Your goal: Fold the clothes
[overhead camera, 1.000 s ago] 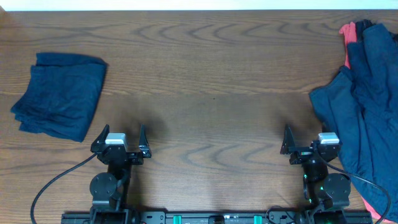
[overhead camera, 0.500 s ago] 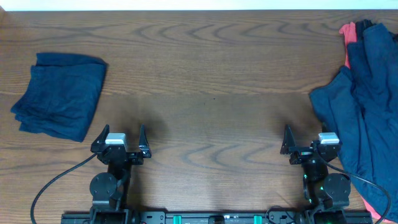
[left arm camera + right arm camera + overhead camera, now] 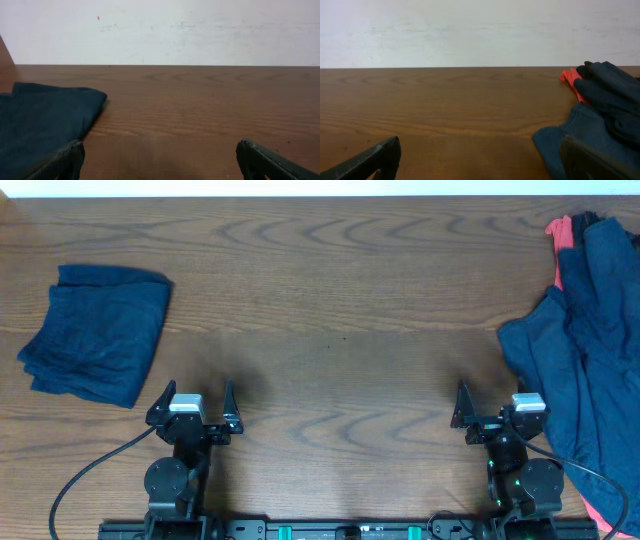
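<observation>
A folded navy-blue garment [image 3: 95, 332] lies at the left of the table; it also shows in the left wrist view [image 3: 42, 120]. A loose pile of clothes [image 3: 590, 370] lies at the right edge: navy fabric over a coral-red garment [image 3: 560, 232]. The pile shows in the right wrist view [image 3: 600, 115], with the coral-red edge [image 3: 571, 80] behind it. My left gripper [image 3: 192, 402] is open and empty near the front edge, right of the folded garment. My right gripper [image 3: 487, 406] is open and empty, its right finger next to the pile. No black patterned garment can be told apart.
The wooden table [image 3: 330, 310] runs to a white wall at the back [image 3: 165, 30]. The arm bases and cables [image 3: 90, 480] sit along the front edge.
</observation>
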`<action>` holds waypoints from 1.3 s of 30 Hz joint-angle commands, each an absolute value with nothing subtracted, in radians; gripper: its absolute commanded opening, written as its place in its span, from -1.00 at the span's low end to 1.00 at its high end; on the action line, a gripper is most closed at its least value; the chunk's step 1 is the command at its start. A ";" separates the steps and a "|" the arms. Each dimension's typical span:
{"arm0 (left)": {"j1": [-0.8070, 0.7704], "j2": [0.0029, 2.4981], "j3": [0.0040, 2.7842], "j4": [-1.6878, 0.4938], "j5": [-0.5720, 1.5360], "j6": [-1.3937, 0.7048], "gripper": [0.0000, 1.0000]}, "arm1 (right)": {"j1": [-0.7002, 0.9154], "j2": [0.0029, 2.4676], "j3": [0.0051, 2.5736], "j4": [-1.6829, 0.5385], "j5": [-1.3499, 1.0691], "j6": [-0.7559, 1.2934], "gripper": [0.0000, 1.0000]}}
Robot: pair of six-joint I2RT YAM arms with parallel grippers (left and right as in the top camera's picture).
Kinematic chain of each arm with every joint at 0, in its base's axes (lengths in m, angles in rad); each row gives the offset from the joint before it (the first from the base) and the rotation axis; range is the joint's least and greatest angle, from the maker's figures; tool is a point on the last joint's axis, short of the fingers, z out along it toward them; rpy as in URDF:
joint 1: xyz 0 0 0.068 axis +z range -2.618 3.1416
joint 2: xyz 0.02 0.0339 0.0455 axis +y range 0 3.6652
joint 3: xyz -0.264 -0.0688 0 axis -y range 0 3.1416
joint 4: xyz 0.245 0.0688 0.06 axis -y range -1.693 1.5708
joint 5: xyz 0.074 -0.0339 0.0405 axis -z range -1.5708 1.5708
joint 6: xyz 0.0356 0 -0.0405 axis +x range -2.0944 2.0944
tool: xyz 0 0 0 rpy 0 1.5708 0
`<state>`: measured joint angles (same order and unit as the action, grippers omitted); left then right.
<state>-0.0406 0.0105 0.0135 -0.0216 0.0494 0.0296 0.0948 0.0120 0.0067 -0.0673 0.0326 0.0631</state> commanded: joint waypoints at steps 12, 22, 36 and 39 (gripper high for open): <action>-0.036 0.004 0.004 -0.067 0.044 0.025 0.96 | 0.085 0.006 0.006 -0.072 0.029 0.051 0.98; -0.036 0.004 0.004 -0.064 0.035 0.033 0.96 | 0.085 0.006 0.006 -0.072 0.025 0.051 0.98; -0.036 0.066 0.118 -0.229 0.049 -0.096 0.96 | 0.085 0.084 0.106 -0.175 0.103 0.118 0.99; -0.036 0.143 0.212 -0.304 0.055 -0.096 0.96 | 0.085 0.176 0.189 -0.239 0.135 0.118 0.98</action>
